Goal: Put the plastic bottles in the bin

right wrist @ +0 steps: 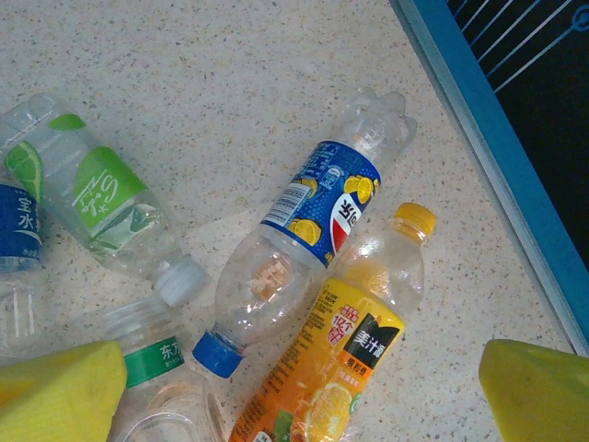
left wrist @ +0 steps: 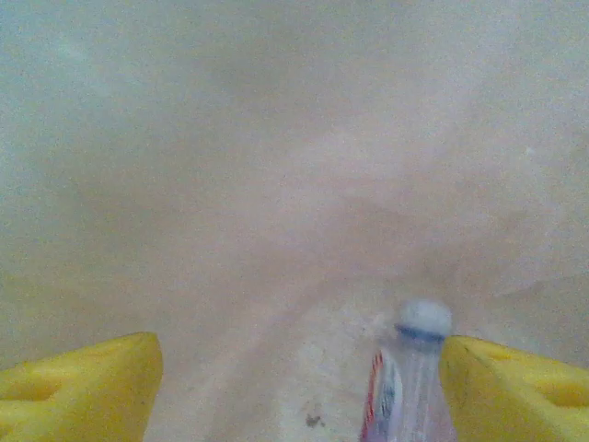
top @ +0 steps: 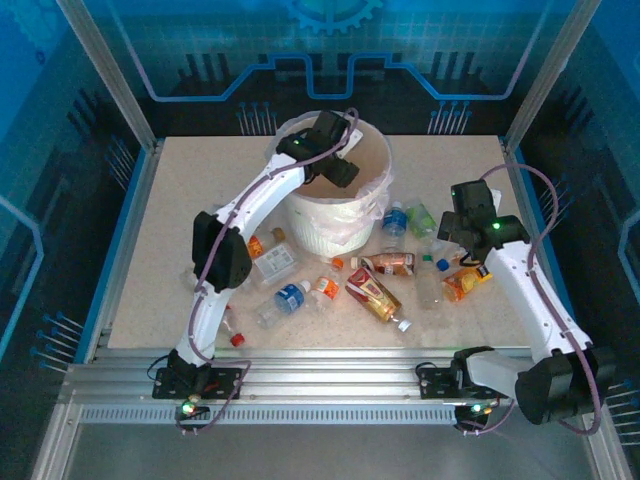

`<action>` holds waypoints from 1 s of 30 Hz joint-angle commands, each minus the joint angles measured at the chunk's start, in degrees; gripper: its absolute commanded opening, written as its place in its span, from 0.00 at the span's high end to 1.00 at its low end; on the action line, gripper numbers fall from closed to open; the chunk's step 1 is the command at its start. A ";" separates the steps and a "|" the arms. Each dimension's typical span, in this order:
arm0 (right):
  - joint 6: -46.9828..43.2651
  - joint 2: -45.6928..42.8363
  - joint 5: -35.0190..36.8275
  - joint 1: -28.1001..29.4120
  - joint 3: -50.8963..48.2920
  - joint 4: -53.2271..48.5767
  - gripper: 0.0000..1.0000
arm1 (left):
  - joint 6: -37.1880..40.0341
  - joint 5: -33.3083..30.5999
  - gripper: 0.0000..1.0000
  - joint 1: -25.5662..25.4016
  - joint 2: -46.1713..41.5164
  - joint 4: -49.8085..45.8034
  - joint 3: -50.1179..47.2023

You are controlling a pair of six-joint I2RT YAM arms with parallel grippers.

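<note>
The left gripper (left wrist: 294,391) is holding its yellow fingers (left wrist: 83,387) wide apart at the bottom corners of its wrist view. A clear white-capped bottle (left wrist: 409,378) is unclamped below the fingers, partly hidden by the right-hand finger, over the pale liner (left wrist: 276,138). From above, this gripper is hanging over the white bin (top: 320,225) at upper centre, so the drop-off is seemingly under way. The right gripper (right wrist: 299,391) is hovering open above a blue-labelled bottle (right wrist: 322,207) and an orange juice bottle (right wrist: 363,341). Next it is likely needing to descend and close on one.
</note>
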 commanded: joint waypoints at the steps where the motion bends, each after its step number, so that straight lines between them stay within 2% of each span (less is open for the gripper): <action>1: -0.23 -1.74 1.08 0.61 -0.23 0.49 0.00 | -0.71 -1.95 0.20 -0.50 -5.76 -0.12 2.87; 6: -0.85 -2.97 0.54 0.56 -0.10 0.85 0.00 | -1.66 -3.70 0.19 -0.51 -11.07 0.09 2.01; 9: -1.17 -3.52 0.25 0.59 0.32 1.02 0.00 | -2.27 -4.85 0.19 -0.57 -15.66 1.44 -1.96; 13: -1.64 -3.97 -0.16 0.59 0.73 1.44 0.00 | -4.29 -6.43 0.18 -0.48 -23.43 4.65 -10.39; 18: -2.19 -3.97 -0.69 0.63 0.98 2.34 0.00 | -9.38 -12.04 0.09 -0.46 -34.89 9.48 -25.07; 20: -2.43 -3.96 -0.71 0.66 1.00 2.43 0.00 | -13.24 -16.32 0.02 -0.39 -40.44 11.02 -32.19; 24: -2.91 -4.10 -0.54 0.67 0.84 2.76 0.00 | -23.55 -21.89 0.01 0.85 -50.90 9.75 -44.15; 30: -3.64 -4.54 -1.15 0.64 0.34 4.15 0.00 | -44.57 -21.46 0.01 7.61 -67.11 1.05 -59.69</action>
